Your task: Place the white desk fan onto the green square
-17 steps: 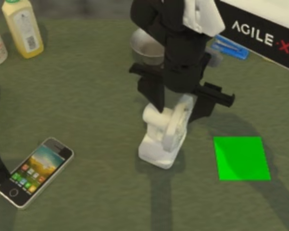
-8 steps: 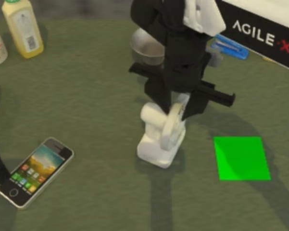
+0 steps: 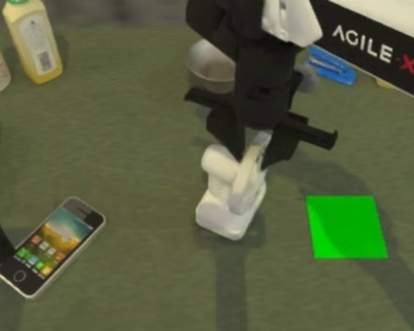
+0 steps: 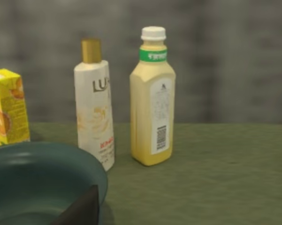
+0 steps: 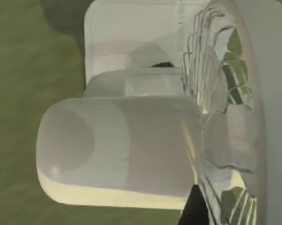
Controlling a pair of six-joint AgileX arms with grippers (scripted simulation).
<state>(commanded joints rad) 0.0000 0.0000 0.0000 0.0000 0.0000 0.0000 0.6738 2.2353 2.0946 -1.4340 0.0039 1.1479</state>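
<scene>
Since a second ago, the small all-white plastic desk fan has shifted slightly up and to the left as the right claw closes its black fingers on the round grilled head from above. Its square base sits at or just above the olive-green desk, directly beneath the claw. Well apart, to the claw's lower right, lies the flat bright neon-green square patch; the left claw is only partly in sight, at the left edge.

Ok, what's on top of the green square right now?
Nothing: the green square lies bare apart from a shadow. The white desk fan stands on the table to its left, under the right gripper, whose body hides the fan's top.
</scene>
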